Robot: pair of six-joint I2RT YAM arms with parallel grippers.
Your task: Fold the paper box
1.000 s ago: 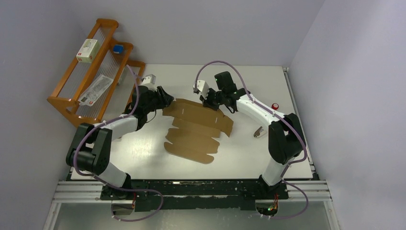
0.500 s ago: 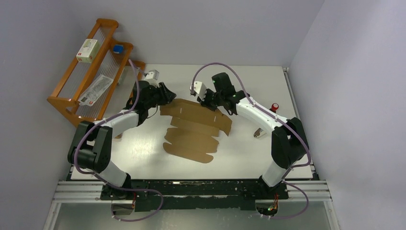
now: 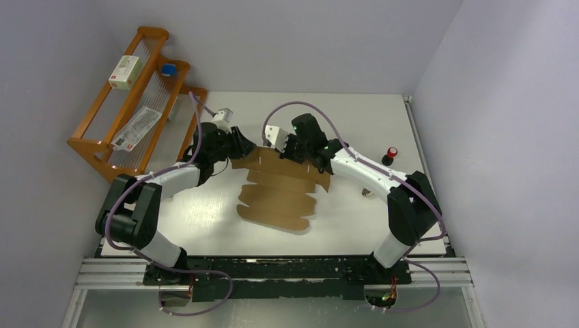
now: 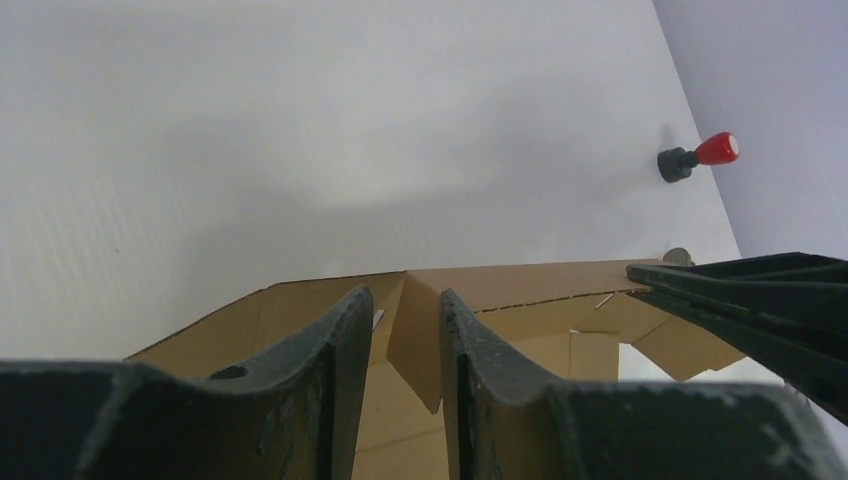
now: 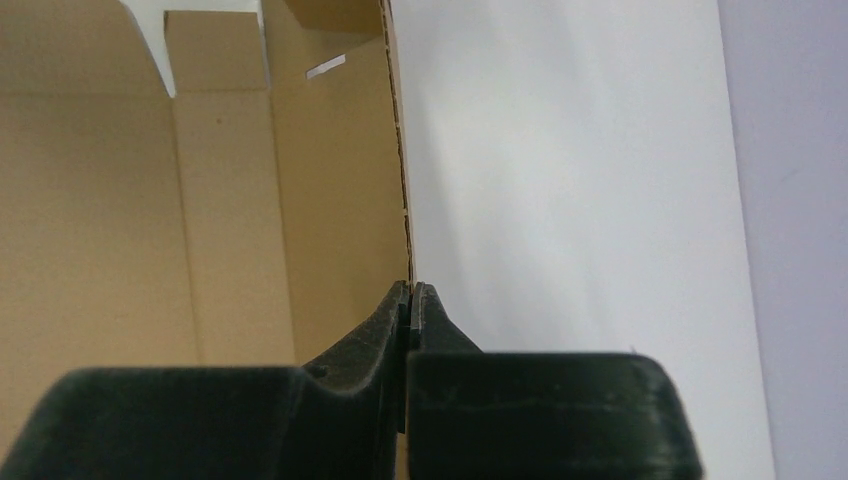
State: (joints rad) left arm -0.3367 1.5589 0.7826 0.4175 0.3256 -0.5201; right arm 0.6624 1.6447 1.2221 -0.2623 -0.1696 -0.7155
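- The right end effector is closed tightly on the far edge of the paper box. In its wrist view the thin cardboard edge runs straight into the closed tips.
- The left end effector has only a narrow gap. A raised fold at the far left corner of the cardboard stands in this gap. I cannot tell if the fingers already press on it or are only around it.
- Both end effectors meet the same far strip of the sheet, the left one at its left end and the right one near its middle.
- The paper box lies in the middle of the counter, between the two arms. Its far panel seems lifted from the surface. The middle panels and the near flaps lie flat, with their tabs spread.
- On progress, I judge that the task is at an early stage. Only the far panel is coming up along its crease. No side wall stands, no tab is in a slot, and the sheet does not have a box shape yet, so almost all the folding is left.
- Farther out, a small black knob with a red top stands on the right side of the counter, well apart from the cardboard. A wooden rack stands at the far left.
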